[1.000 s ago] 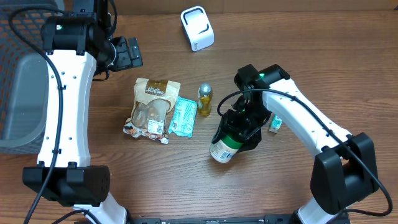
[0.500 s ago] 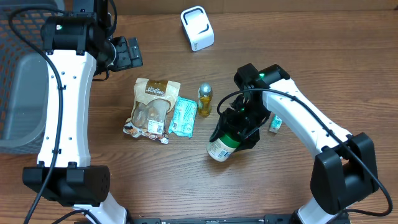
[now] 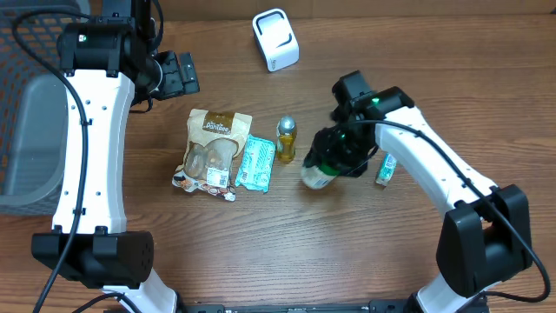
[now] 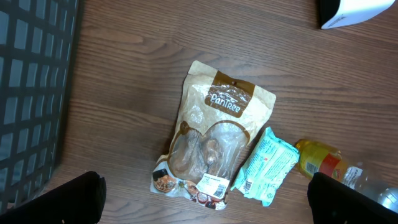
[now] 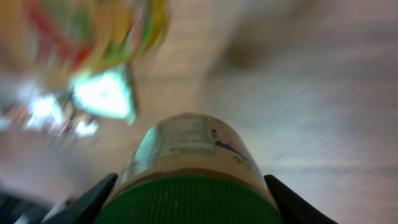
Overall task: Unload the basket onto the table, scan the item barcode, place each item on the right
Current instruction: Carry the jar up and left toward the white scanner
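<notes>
My right gripper point(image 3: 341, 158) is shut on a jar point(image 3: 318, 175) with a green lid and a pale label, held tilted above the table right of the small yellow bottle point(image 3: 287, 139). In the right wrist view the jar point(image 5: 186, 149) fills the space between my fingers point(image 5: 87, 202), lid toward the camera, and the background is blurred. The white scanner point(image 3: 275, 39) stands at the back of the table. My left gripper point(image 3: 178, 74) hangs open at the back left, over a Pantree pouch point(image 4: 214, 137), with nothing between its fingertips point(image 4: 81, 196).
A teal packet point(image 3: 256, 163) lies between the pouch point(image 3: 213, 149) and the yellow bottle. A small item point(image 3: 385, 169) lies under my right arm. A dark mesh basket point(image 3: 26, 104) stands at the left edge.
My right gripper has carried the jar away from the table's front, toward the back and slightly right. The left arm has not moved.
</notes>
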You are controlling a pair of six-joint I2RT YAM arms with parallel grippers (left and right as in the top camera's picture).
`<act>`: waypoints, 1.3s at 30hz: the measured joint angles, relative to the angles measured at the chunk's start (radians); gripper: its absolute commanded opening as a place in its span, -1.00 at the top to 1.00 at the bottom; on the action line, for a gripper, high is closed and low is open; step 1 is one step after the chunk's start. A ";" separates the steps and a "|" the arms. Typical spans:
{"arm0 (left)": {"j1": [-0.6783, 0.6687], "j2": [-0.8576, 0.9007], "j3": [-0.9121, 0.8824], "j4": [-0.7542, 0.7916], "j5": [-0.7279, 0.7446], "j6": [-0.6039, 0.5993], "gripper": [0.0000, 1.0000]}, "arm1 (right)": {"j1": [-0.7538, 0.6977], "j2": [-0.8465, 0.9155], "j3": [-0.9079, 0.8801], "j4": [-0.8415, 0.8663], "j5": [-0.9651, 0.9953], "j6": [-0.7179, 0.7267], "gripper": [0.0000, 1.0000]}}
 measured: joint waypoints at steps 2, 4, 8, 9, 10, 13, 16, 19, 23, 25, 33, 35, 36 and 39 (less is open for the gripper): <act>0.000 0.000 0.000 0.000 0.000 0.000 -0.99 | -0.020 0.000 0.000 0.021 0.062 -0.001 0.67; 0.000 0.000 0.000 0.000 0.000 0.000 -0.99 | -0.038 0.000 0.000 0.050 0.104 -0.004 0.68; 0.000 0.000 0.000 0.000 0.000 0.000 -0.99 | -0.085 0.004 0.023 0.099 0.138 -0.030 0.78; 0.000 0.000 0.000 0.000 0.000 0.000 -0.99 | -0.097 0.007 0.045 0.089 0.140 -0.034 0.78; 0.000 0.000 0.000 0.000 0.000 0.000 -0.99 | -0.107 0.009 0.076 0.076 0.145 -0.037 0.78; 0.000 0.000 0.000 0.000 0.000 0.000 -0.99 | -0.127 0.014 0.221 0.037 0.154 -0.057 0.79; 0.000 0.000 0.000 0.000 0.000 0.000 -0.99 | -0.125 0.014 0.397 0.026 0.161 -0.099 0.80; 0.000 0.000 0.000 0.000 0.000 0.000 -0.99 | -0.106 0.014 0.519 0.035 0.176 -0.128 0.80; 0.000 0.000 0.000 0.000 0.000 0.000 -0.99 | -0.059 0.012 0.561 0.099 0.227 -0.171 0.79; 0.000 0.000 0.000 0.000 0.000 0.000 -0.98 | -0.036 0.012 0.557 0.132 0.258 -0.204 0.78; 0.000 0.000 0.000 0.000 0.000 0.000 -0.99 | 0.027 0.029 0.512 0.379 0.320 -0.412 0.78; 0.000 0.000 0.000 0.000 0.000 0.000 -0.99 | 0.032 0.052 0.509 0.441 0.323 -0.434 0.78; 0.000 0.000 0.000 0.000 0.000 0.000 -0.99 | 0.034 0.066 0.507 0.473 0.325 -0.442 0.79; 0.000 0.000 0.000 0.000 0.000 0.000 -1.00 | 0.033 0.129 0.506 0.592 0.329 -0.460 0.78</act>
